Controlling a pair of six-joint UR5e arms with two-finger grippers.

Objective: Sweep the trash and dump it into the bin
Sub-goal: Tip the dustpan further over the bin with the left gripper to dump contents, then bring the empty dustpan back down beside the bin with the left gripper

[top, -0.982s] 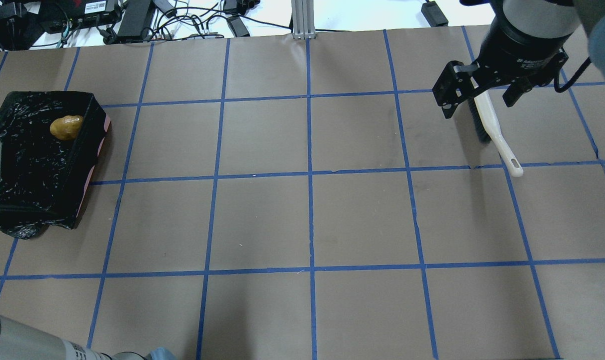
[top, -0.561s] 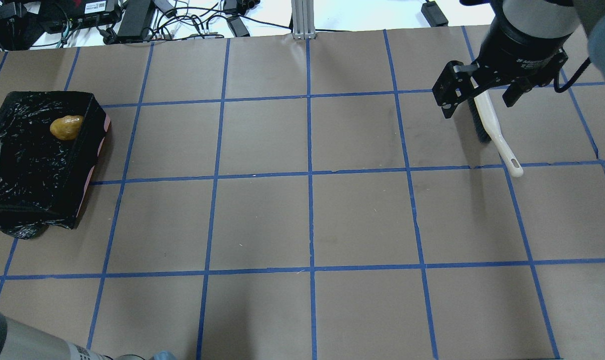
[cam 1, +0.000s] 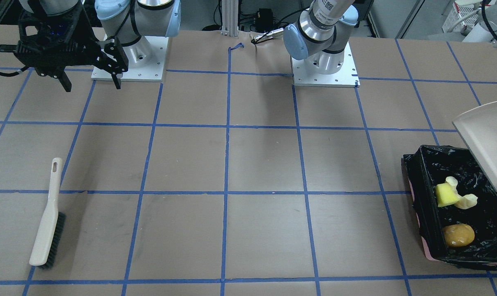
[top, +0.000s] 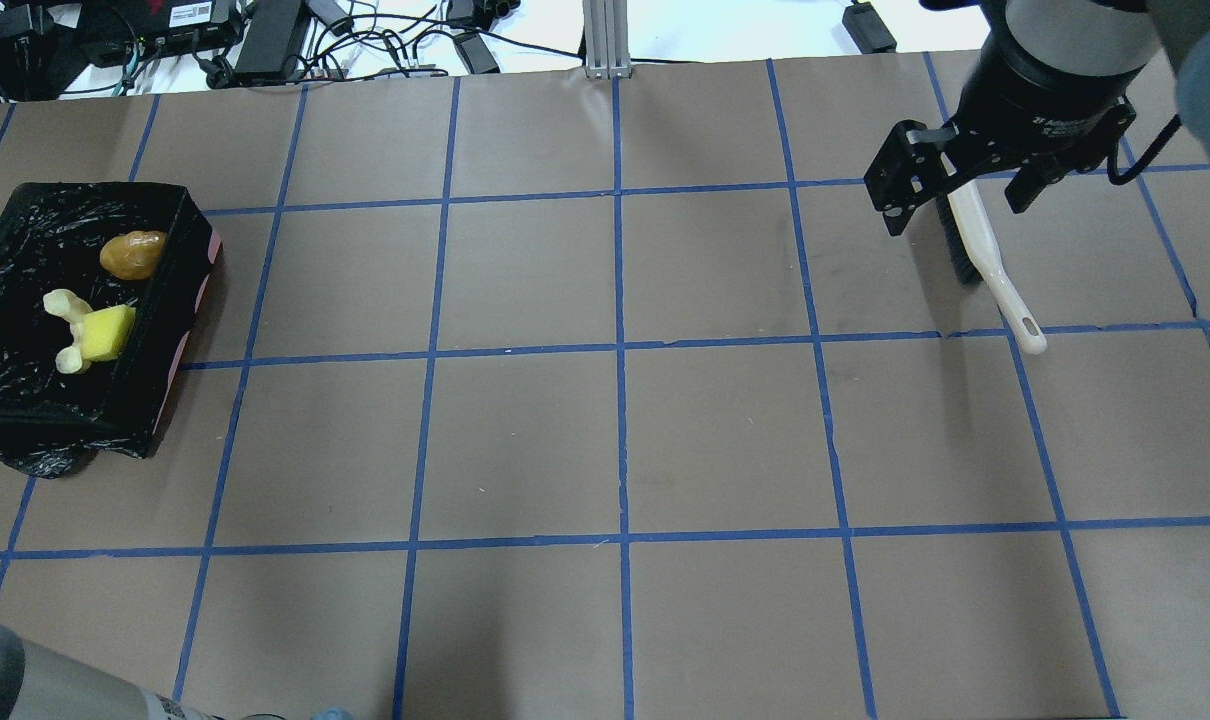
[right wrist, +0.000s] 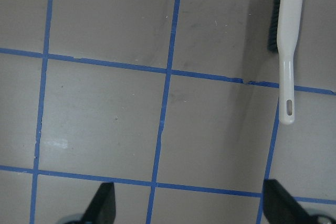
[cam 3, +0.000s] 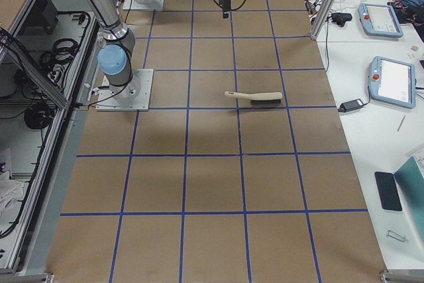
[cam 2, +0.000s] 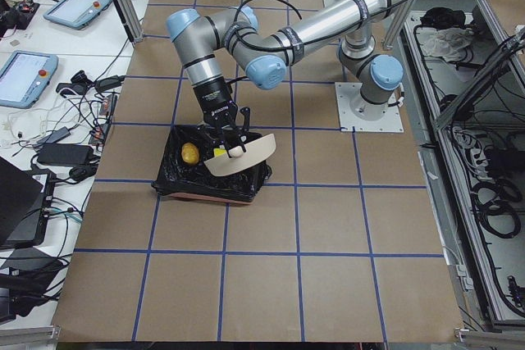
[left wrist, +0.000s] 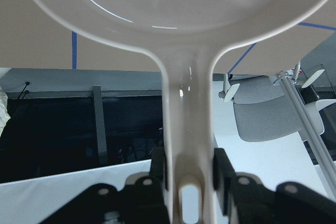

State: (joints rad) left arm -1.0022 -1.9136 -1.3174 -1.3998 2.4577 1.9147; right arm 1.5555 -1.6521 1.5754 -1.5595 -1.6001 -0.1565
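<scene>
While the left gripper clamps both fingers on the handle of the beige dustpan, we see the pan held tilted above the left rim of the bin. That bin sits at the left end of the table, in its far half, and it holds all three pieces of trash. We find the brown-yellow lump at the bin's far end, close to its right wall. Nearer to us lies the yellow sponge, and the pale curved foam scrap touches it on its left side.

At the right end of the table, the right gripper hangs above the surface with its fingers spread wide and nothing between them. We see the brush lying flat on the table on the far right, well apart from the bin. Its dark bristles are at the far end and its cream handle points back toward us. From above, the gripper partly covers the bristle end, but from the front we can see it is raised clear of the brush.
</scene>
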